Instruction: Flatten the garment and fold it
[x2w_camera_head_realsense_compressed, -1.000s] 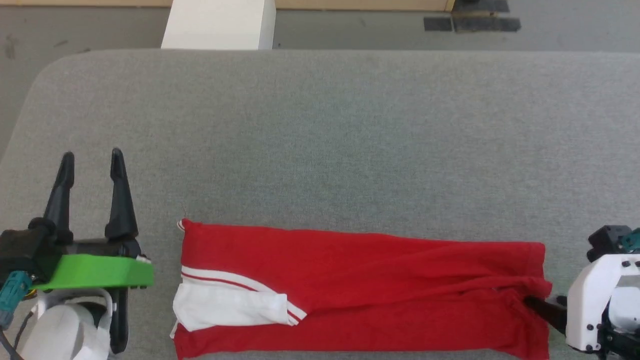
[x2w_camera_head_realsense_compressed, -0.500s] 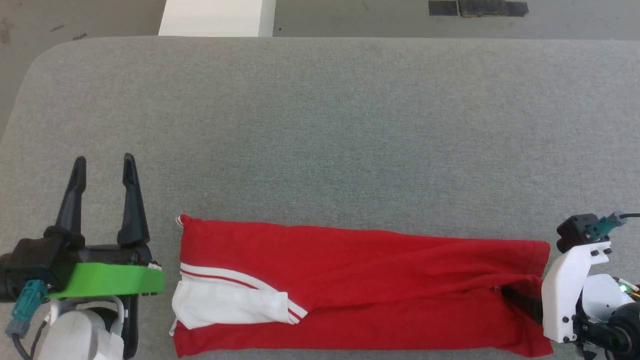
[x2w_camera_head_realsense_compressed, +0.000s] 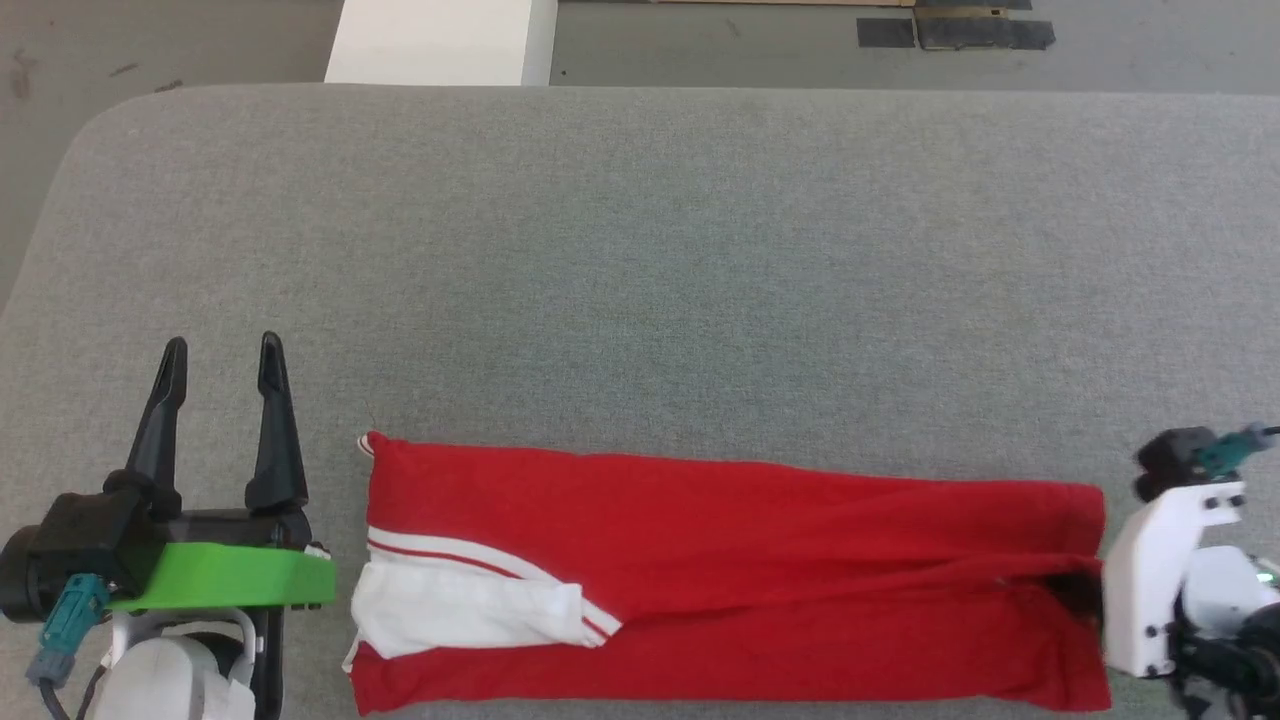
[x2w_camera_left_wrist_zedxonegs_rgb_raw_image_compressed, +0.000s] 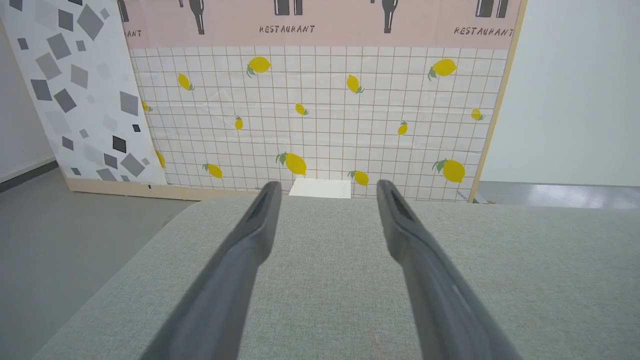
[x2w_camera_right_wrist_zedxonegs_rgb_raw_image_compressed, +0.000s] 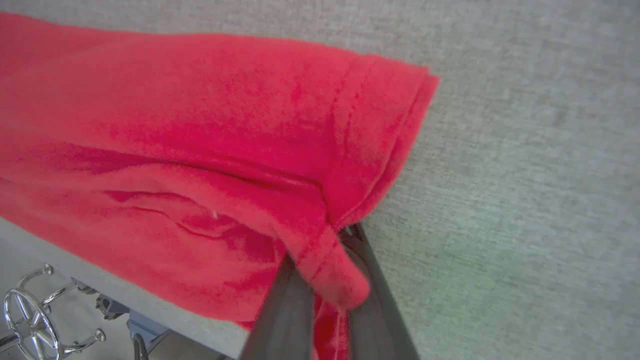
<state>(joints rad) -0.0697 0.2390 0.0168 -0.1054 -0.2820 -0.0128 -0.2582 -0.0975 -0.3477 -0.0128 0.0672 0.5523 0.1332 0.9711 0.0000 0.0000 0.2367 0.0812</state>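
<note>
Red jersey T-shirt (x2w_camera_head_realsense_compressed: 740, 570), one. Folded lengthwise into a long flat band, lying left to right along the near edge of the grey fabric tabletop (x2w_camera_head_realsense_compressed: 640, 250). White short sleeve (x2w_camera_head_realsense_compressed: 465, 610) with red-and-white striped trim folded over the left end. Right hem bunched.

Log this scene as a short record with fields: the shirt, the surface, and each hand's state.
table: grey fabric surface
garment: red, folded into a long strip, lying on the table
sleeve: white, striped trim, folded on top at the robot's left end
left hand: open, empty, beside the garment's left end, not touching
right hand: closed on the hem at the right end
</note>
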